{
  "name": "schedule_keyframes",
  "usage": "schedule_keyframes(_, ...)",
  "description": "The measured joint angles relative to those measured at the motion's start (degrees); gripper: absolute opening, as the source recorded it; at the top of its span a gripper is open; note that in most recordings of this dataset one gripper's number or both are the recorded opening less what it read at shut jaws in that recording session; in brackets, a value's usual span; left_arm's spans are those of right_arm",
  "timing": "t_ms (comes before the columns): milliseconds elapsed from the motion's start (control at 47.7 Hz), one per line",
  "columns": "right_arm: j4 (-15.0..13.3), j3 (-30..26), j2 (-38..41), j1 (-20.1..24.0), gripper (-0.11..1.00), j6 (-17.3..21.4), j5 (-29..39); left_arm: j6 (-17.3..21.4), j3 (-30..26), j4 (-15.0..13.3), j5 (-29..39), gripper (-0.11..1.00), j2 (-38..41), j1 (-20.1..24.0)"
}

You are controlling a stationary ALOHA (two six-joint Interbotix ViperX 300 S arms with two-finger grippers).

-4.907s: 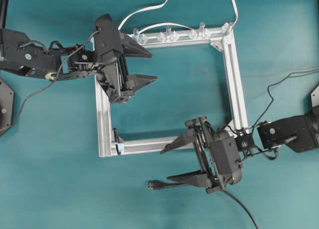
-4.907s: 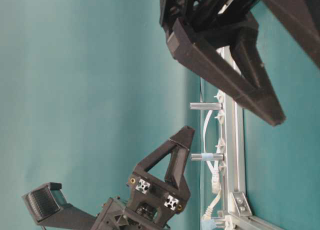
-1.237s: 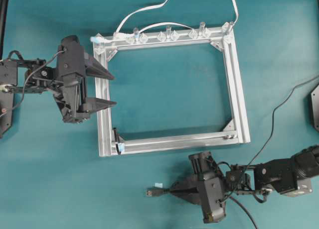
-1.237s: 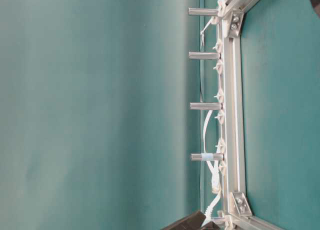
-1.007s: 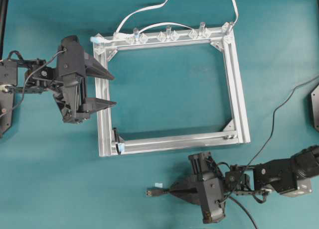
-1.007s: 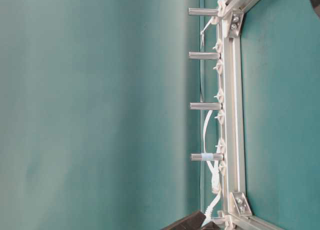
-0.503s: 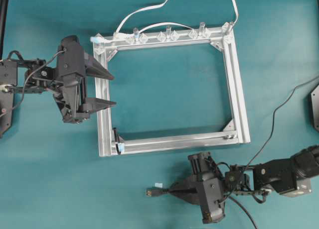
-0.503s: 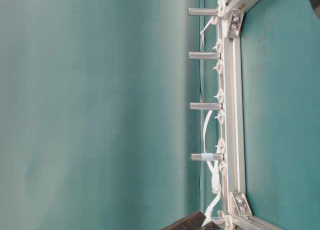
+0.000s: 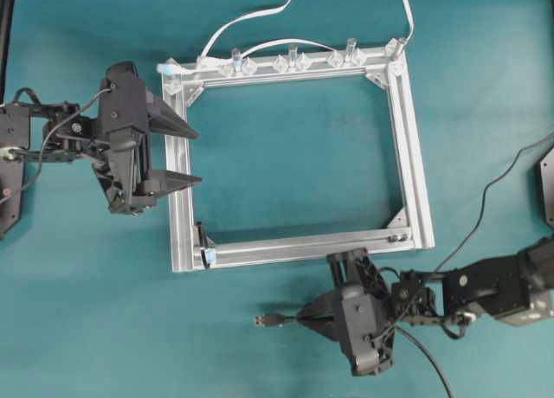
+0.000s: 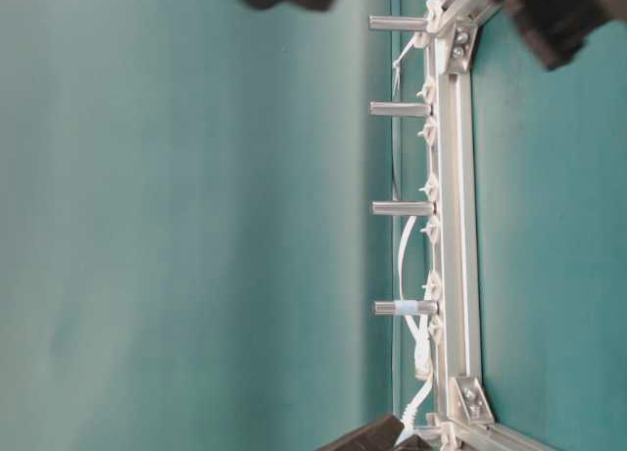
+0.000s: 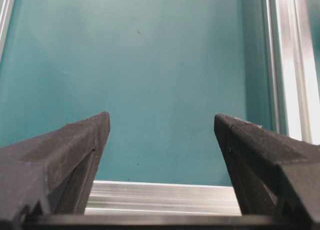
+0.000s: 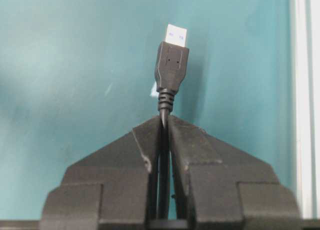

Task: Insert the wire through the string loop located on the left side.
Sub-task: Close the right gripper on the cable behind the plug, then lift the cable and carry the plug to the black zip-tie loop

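Observation:
The wire [image 9: 268, 320] is a thin black cable ending in a black plug with a metal tip, pointing left below the frame. My right gripper [image 9: 303, 317] is shut on the cable just behind the plug. In the right wrist view the plug [image 12: 171, 65] sticks out past the right gripper [image 12: 164, 121]. The string loop [image 9: 201, 235] stands at the frame's lower left corner above a pale blue tape tab [image 9: 208, 258], up and left of the plug. My left gripper [image 9: 198, 158] hangs open over the frame's left rail [image 11: 165, 197], nothing between its fingers [image 11: 75, 140].
The square aluminium frame [image 9: 407, 156] lies mid-table, with clear pegs [image 9: 290, 60] along its far rail and a white flat cable [image 9: 251, 17] running off the top. In the table-level view the pegs [image 10: 402, 208] show, with dark blurred arm parts [image 10: 563, 15] at the top.
The right gripper has moved down onto the cable and closed on it. The left arm has moved out to the left.

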Motion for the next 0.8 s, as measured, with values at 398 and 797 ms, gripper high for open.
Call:
schedule_keyframes(398, 0.09, 0.00, -4.57, -2.81, 0.07, -3.34, 5.01, 0.00, 0.00, 0.00, 0.00, 0.85, 0.00, 0.00)
schedule_keyframes(797, 0.00, -0.26, -5.19, -2.99, 0.07, -3.52, 5.98, -0.09, 0.00, 0.00, 0.09, 0.85, -0.09, 0.00)
